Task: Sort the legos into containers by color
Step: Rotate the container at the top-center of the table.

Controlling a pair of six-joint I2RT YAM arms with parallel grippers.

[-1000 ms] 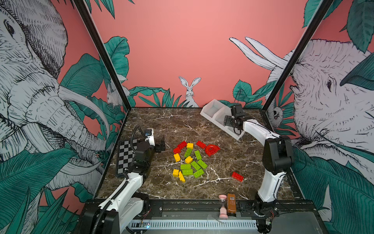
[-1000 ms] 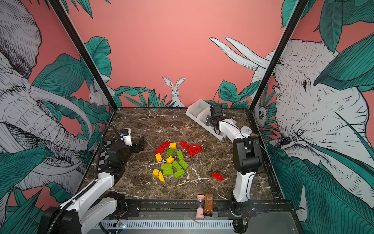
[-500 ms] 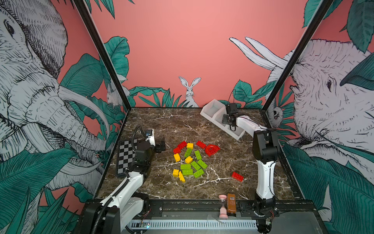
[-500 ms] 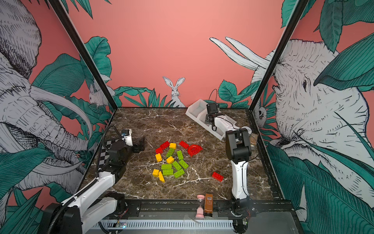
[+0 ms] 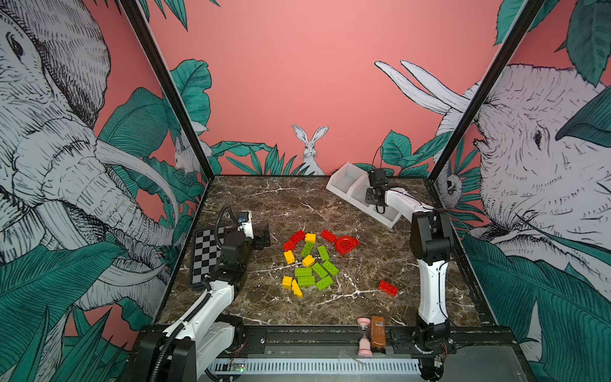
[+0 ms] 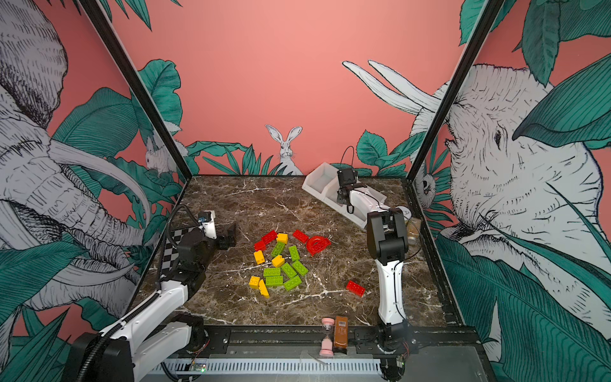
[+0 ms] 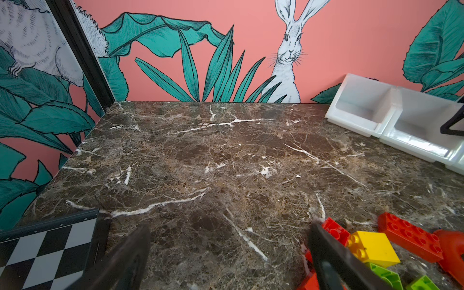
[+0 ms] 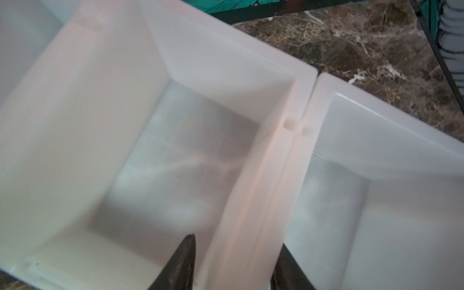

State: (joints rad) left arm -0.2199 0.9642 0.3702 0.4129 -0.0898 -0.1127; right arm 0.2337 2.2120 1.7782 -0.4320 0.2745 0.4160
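The legos (image 5: 309, 261) lie in a loose pile of red, yellow and lime green bricks mid-table in both top views, with a red arch (image 5: 346, 244) beside them and a lone red brick (image 5: 387, 288) nearer the right arm. The containers (image 5: 344, 183), joined white bins, stand at the back right and look empty. My right gripper (image 8: 236, 243) straddles the double wall (image 8: 263, 175) between two bins, one finger in each, closed against it. My left gripper (image 7: 229, 226) rests open over bare marble just left of the pile, next to a red brick (image 7: 336, 231).
A checkerboard (image 5: 205, 254) lies at the table's left edge beside the left arm. A pink hourglass (image 5: 363, 337) and a brown bottle (image 5: 378, 332) stand on the front rail. A round jar (image 6: 411, 228) sits by the right wall behind the right arm's elbow.
The right arm folded its elbow inward and set its gripper down onto the bins, jaws narrowing around the dividing wall. The left arm and the bricks have stayed put.
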